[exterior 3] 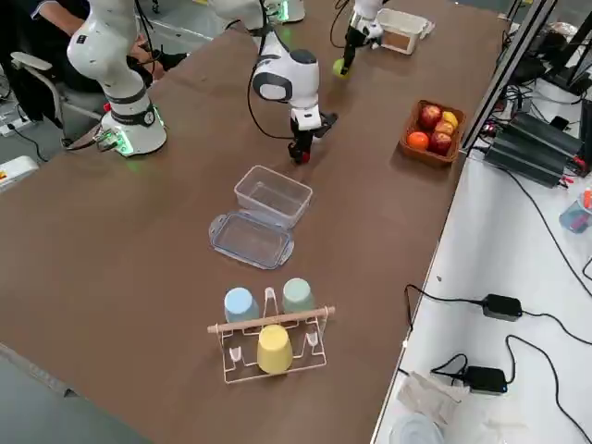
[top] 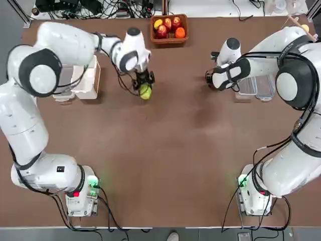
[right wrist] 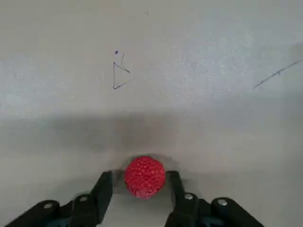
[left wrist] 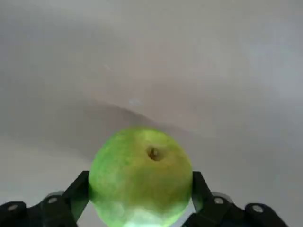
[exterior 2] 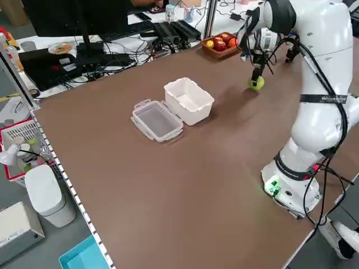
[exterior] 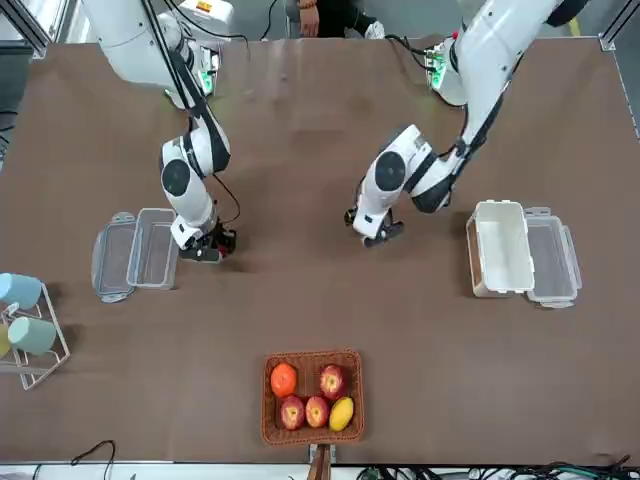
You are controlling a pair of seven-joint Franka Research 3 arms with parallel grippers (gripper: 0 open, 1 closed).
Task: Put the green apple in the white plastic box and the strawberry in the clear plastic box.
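Green apple (left wrist: pixel 140 176), glossy (dimple showing), clamped in left claw (left wrist: pixel 140 189); right claw (right wrist: pixel 140 182) is closing on the strawberry (right wrist: pixel 144 177).

No words or nos. showing clearly enough to read. Small print is running along the robot arm's black band (exterior 2: pixel 322 98), too tiny to make out.

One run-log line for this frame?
left gripper: shut on green apple | right gripper: around strawberry | both boxes empty
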